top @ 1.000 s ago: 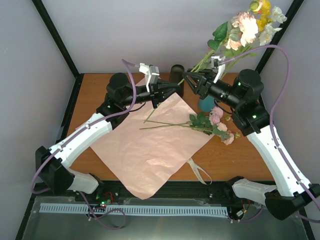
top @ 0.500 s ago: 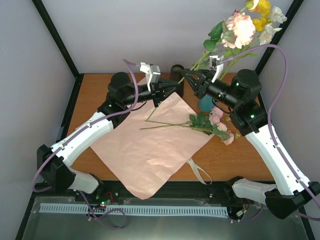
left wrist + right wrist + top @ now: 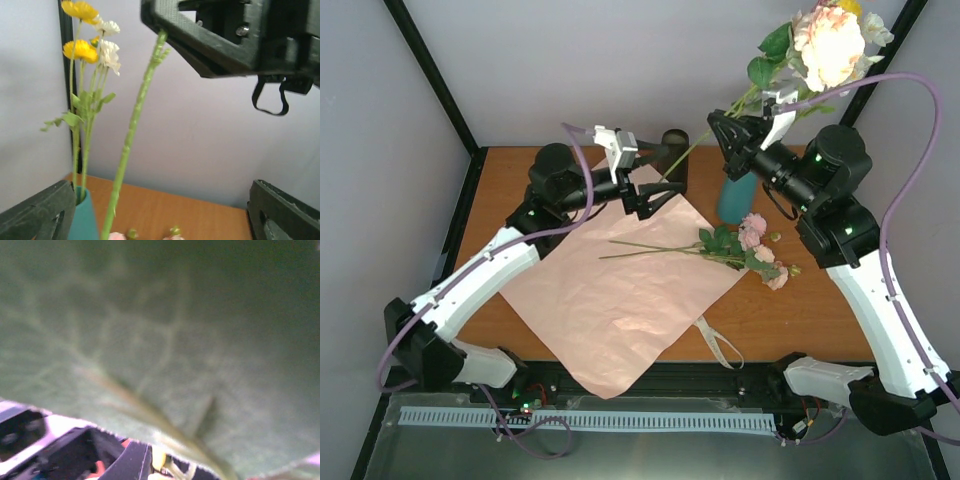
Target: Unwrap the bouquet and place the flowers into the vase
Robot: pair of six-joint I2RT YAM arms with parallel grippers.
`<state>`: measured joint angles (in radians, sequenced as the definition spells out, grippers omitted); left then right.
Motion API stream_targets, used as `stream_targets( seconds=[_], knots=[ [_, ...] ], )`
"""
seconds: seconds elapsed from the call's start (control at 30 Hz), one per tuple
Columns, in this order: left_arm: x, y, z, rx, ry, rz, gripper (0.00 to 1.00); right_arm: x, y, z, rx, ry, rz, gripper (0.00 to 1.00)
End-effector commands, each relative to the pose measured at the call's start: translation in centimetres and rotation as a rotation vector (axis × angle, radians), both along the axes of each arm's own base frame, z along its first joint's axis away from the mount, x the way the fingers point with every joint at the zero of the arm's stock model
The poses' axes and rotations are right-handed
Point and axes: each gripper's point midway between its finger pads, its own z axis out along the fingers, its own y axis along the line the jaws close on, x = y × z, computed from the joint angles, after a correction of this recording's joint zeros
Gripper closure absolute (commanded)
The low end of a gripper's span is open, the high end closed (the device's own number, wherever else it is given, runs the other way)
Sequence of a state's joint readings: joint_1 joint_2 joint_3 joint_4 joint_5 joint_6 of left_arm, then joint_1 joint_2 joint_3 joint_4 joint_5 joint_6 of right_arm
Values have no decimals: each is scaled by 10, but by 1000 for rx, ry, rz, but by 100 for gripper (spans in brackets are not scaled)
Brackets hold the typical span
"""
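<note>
So the left hand (image 3: 655,197) sits high over the far corner of the pink paper (image 3: 620,290) with its fingers spread wide, gripping nothing. In its wrist view both fingers stand well apart and a green stem runs up between them without touching either.

That's the rose stem (image 3: 692,152). Its long axis slants from its cut end, just beside the left hand, up and to the right to the big peach rose head (image 3: 830,45) high near the back wall. The right hand (image 3: 738,135) is clamped shut on it partway up, held high with the wrist tipped up. Its own camera is no help, just a blurry leaf filling the view.

The key bit: the teal vase (image 3: 732,200) stands on the worktop (image 3: 800,310) right under the right hand, while the stem's bottom end hangs off to the vase's left. My guess is the stem has to swing upright and shift right before it goes in. The right arm is the nearer one.

The remaining flowers (image 3: 725,243) lie on the paper's right edge.
</note>
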<state>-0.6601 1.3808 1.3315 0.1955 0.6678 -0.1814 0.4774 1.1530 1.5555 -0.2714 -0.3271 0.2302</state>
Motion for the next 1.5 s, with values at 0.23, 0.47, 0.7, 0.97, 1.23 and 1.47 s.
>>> stream_targets(
  seconds=[0.23, 0.47, 0.7, 0.97, 1.23, 1.47],
  knots=[
    [-12, 42, 24, 9, -117, 209, 1, 45, -66, 12, -186, -44, -467, 97],
    [-16, 53, 4, 42, -80, 243, 1, 89, -105, 12, -217, 5, -646, 97],
    [-24, 55, -9, 88, -63, 220, 0, 126, -131, 5, -236, 14, -710, 97],
    [-27, 53, -17, 121, -56, 203, 1, 152, -164, -14, -248, 49, -791, 97],
    [-25, 49, -21, 138, -64, 187, 0, 170, -169, -41, -223, 99, -783, 97],
    [-24, 45, -22, 145, -62, 174, 1, 184, -168, -83, -220, 180, -775, 97]
  ],
)
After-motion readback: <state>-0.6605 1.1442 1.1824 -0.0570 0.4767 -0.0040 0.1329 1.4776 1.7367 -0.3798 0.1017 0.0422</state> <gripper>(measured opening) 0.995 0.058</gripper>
